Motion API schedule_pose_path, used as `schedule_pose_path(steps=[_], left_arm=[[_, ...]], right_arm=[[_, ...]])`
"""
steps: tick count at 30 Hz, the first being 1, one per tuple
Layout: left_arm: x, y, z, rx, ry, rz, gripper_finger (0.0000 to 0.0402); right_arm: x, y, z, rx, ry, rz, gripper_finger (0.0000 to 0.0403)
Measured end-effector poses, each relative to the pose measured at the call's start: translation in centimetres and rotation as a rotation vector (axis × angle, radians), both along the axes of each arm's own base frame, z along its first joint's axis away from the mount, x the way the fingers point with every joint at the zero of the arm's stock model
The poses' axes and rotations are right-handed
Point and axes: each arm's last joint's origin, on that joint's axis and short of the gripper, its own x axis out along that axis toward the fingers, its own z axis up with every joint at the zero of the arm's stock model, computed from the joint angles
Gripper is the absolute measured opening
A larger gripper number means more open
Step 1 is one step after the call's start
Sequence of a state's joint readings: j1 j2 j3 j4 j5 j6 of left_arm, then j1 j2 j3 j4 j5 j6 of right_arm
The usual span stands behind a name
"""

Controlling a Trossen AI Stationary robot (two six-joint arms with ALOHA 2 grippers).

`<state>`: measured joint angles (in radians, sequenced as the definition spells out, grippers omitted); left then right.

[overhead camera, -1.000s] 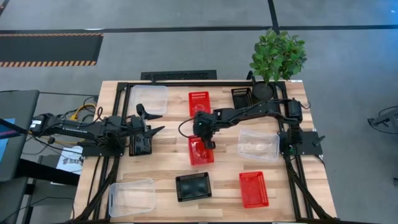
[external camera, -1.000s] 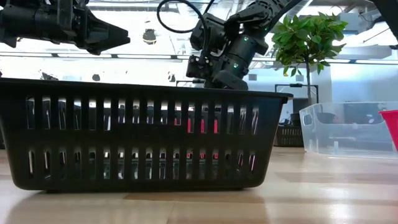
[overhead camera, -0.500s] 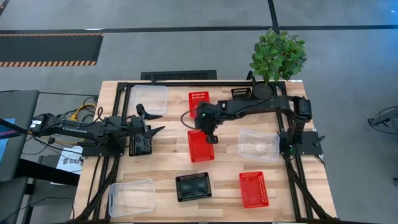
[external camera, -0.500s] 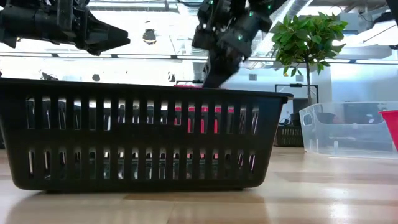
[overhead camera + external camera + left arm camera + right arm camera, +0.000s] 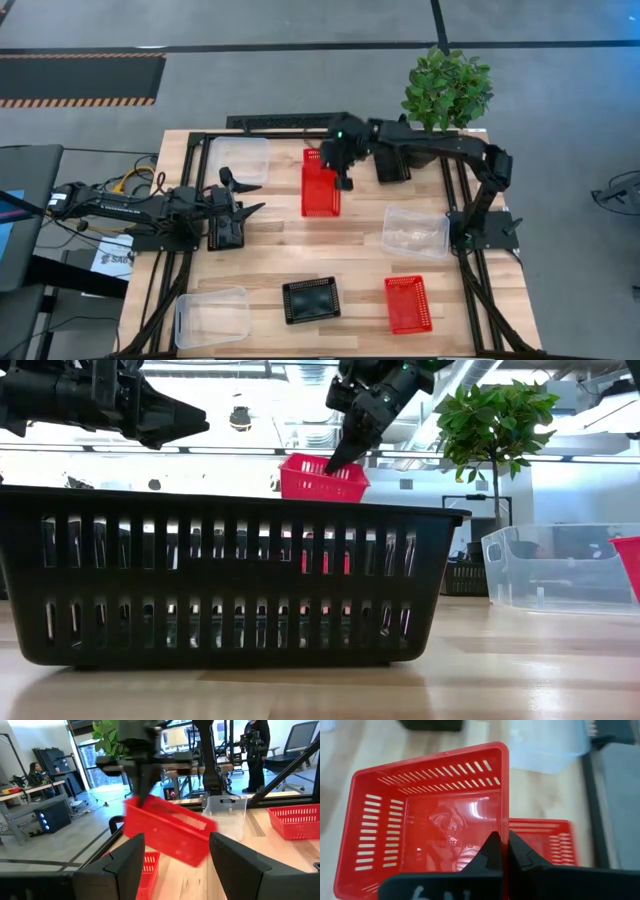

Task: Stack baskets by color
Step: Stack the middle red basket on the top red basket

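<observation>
My right gripper [image 5: 344,178] is shut on a red mesh basket [image 5: 320,192] and holds it in the air over the far middle of the table. Just beyond it a second red basket [image 5: 312,156] stands on the table, partly hidden by the held one. A third red basket [image 5: 408,303] sits near the front right. My left gripper [image 5: 247,206] hovers open at the table's left, above a black basket [image 5: 227,233], and touches nothing. In the left wrist view the held basket [image 5: 167,832] hangs in front of the open fingers. My right gripper pinches the red basket's far end wall [image 5: 507,827] close to its right corner, one finger [image 5: 492,849] inside the basket and one finger [image 5: 521,853] outside. The fingers slant down from the table's far right. The basket is lifted clear and tilted, its near end a little lower.
Clear baskets stand at the far left [image 5: 240,158], the right [image 5: 415,230] and the near left [image 5: 212,317]. A black basket [image 5: 311,299] sits at the front middle, another [image 5: 390,160] under the right arm. A potted plant [image 5: 445,90] stands at the far right corner.
My right gripper has risen and gone toward the table's far edge, taking the red basket with it. The basket has been lifted off the table's middle and now hangs clear, next to the red basket at the far edge.
</observation>
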<state>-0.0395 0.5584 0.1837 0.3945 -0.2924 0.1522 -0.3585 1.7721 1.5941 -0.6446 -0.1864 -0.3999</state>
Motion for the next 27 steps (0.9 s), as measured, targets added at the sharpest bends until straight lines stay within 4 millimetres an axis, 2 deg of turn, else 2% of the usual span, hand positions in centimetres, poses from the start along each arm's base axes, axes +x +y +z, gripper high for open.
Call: schedule_pose_path(steps=[7, 9, 15, 22, 27], left_arm=[[0.0, 0.0, 0.0, -0.006, -0.003, 0.0, 0.0213], [0.0, 0.0, 0.0, -0.006, -0.004, 0.0, 0.0213], [0.0, 0.0, 0.0, -0.014, -0.009, 0.0, 0.0213], [0.0, 0.0, 0.0, -0.014, -0.004, 0.003, 0.0213], [0.0, 0.0, 0.0, -0.013, -0.003, 0.003, 0.0213]], right_arm=[[-0.6, -3.4, 0.9, -0.039, -0.045, -0.03, 0.0004], [-0.1, -4.6, 0.5, -0.061, -0.076, -0.039, 0.0004], [-0.8, -7.8, -0.9, -0.086, -0.058, -0.058, 0.0004], [-1.7, -10.1, -1.5, -0.104, -0.069, -0.057, 0.0004], [-1.5, -10.4, -2.1, -0.091, -0.071, -0.024, 0.0004]])
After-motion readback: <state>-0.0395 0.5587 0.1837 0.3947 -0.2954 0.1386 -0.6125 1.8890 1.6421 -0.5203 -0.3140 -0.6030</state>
